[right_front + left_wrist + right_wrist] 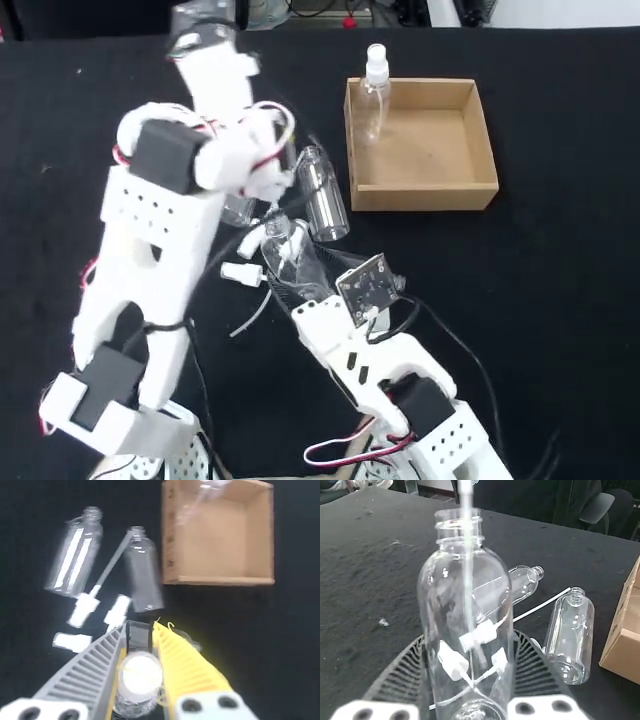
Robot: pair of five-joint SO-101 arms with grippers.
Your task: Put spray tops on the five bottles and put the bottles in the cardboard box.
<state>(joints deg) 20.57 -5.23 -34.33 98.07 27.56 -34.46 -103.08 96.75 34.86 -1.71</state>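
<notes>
Black-covered table (560,330), two arms meeting at its middle.

Left gripper (140,630): jaws closed on a spray top (141,675). Its dip tube (466,530) hangs down through the neck of the held bottle (465,595).

Right gripper (470,640), a little right of it and nearer: jaws clamped round that bottle's body, bottle upright.

Lying on the table beside them are two open bottles, one to the left (75,555) and one toward the box (142,570). Three loose spray tops lie near these: one with its tube laid out (85,610), one just beside it (117,612), a third set apart (72,641).

Far right: cardboard box (425,197), with one capped bottle (375,90) standing in its far left corner.

Count: four bottles seen, five tops. The fifth bottle is possibly hidden under the left arm; I cannot confirm it.

Handling, as judged:
- The bottles look like thin clear plastic, empty and light, with a smooth wall.
- They would likely slip in a loose grip, dent in a hard one, and roll when lying down.
- Best hold is round the mid-body.
- The tops are small and stiff, but the tube is thin and bendy.
- Take a top by the head and keep the tube in line with the neck.
</notes>
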